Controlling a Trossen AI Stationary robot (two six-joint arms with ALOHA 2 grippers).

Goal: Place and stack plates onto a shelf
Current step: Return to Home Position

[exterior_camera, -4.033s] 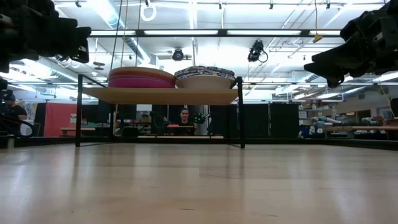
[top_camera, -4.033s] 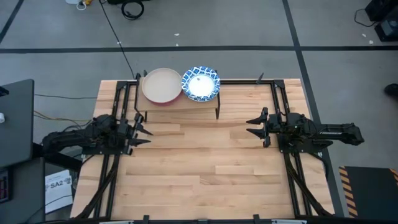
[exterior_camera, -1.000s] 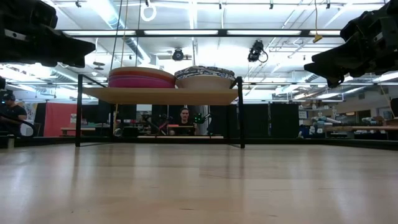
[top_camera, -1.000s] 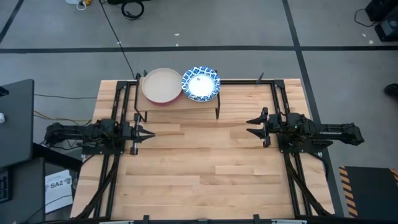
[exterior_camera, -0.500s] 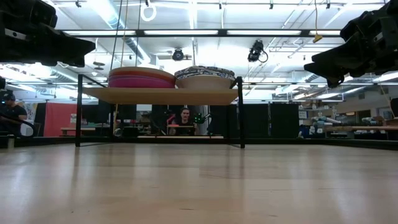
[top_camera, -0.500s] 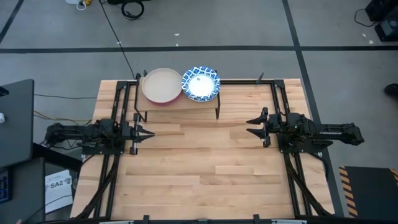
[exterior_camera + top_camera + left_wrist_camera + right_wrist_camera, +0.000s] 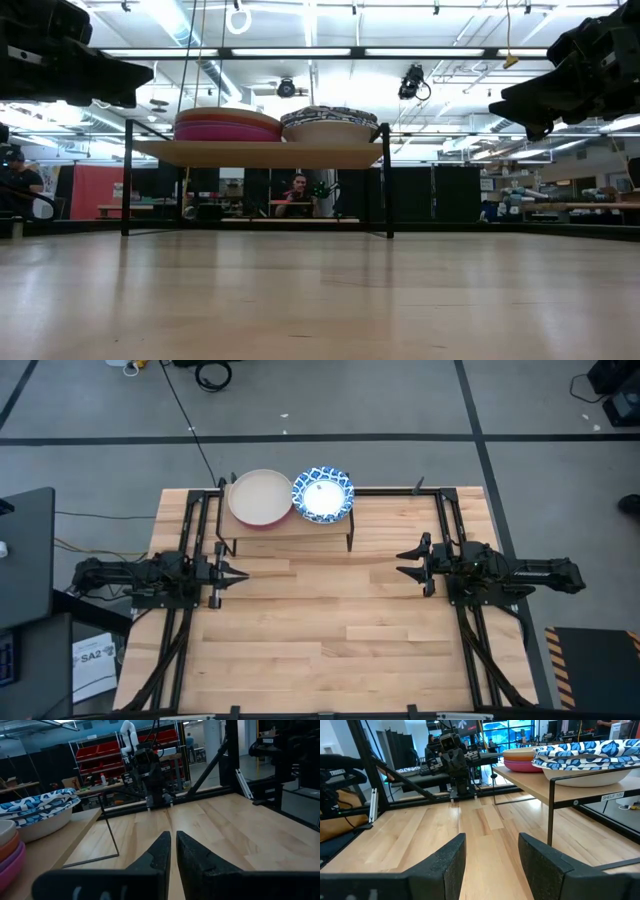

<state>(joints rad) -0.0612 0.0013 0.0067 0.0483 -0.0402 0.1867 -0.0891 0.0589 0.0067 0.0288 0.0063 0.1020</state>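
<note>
2 held level: left gripper (image 7: 240, 573) pinched, right gripper (image 7: 402, 563) spread.

Small low shelf (image 7: 260, 153): light wood top, smooth and matt; thin black metal legs, matt. On the shelf, stack of white blue-patterned round plates (image 7: 322, 493), glossy glazed look; stack of beige-topped plain round plates (image 7: 260, 497), smooth, duller sheen. Under the shelf, large pale plank wood table (image 7: 330, 620), smooth, satin sheen. Both the left gripper (image 7: 172, 836) and right gripper (image 7: 491, 837): dark, matt, plastic look.
</note>
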